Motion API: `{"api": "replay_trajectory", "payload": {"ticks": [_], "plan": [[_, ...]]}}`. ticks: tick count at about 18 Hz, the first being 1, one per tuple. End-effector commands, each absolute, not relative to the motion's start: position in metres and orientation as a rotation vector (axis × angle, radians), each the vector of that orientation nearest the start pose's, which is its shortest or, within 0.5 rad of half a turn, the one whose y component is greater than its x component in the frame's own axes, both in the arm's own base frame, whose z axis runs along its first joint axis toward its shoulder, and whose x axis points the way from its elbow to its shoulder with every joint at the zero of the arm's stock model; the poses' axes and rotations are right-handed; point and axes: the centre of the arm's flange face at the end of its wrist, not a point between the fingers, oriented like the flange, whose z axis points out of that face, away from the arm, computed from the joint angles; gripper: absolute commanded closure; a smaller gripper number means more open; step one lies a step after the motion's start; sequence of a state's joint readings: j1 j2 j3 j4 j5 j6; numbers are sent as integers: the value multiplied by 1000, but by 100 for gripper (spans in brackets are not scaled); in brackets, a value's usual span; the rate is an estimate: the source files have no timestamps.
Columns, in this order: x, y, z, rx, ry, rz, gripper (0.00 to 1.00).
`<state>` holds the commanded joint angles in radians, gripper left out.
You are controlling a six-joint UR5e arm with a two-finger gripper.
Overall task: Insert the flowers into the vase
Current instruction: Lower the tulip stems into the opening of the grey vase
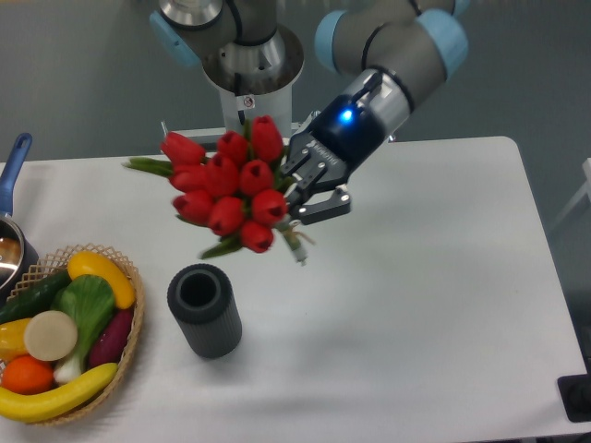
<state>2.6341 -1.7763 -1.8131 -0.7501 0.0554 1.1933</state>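
Note:
The flowers (pixel 226 189), a tight bunch of red tulip buds with green leaves, hang in the air above the table's left-centre. My gripper (pixel 300 189) is shut on their stems from the right side, and short stem ends poke out below it. The buds point left, tilted away from upright. The vase (pixel 204 309), a dark grey ribbed cylinder with an open round mouth, stands on the white table below and slightly left of the bunch. There is a clear gap between the lowest bud and the vase's mouth.
A wicker basket (pixel 129 346) of fruit and vegetables sits at the table's front left, close to the vase. A pot with a blue handle (pixel 11 171) is at the left edge. The robot's base (pixel 247 88) stands behind the table.

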Motion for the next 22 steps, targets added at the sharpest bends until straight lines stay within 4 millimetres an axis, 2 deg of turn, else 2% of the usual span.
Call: {"api": "replay_trajectory", "payload": {"ticks": [4,7,11,22], "plan": [[-343,475,437,-1486,436,-421,74],[-327,498,416,-1436,483,-463,74],[-319,507,405,-1436,482,-497,74],[-308,504,377,-1453,439,-550,73]]}}
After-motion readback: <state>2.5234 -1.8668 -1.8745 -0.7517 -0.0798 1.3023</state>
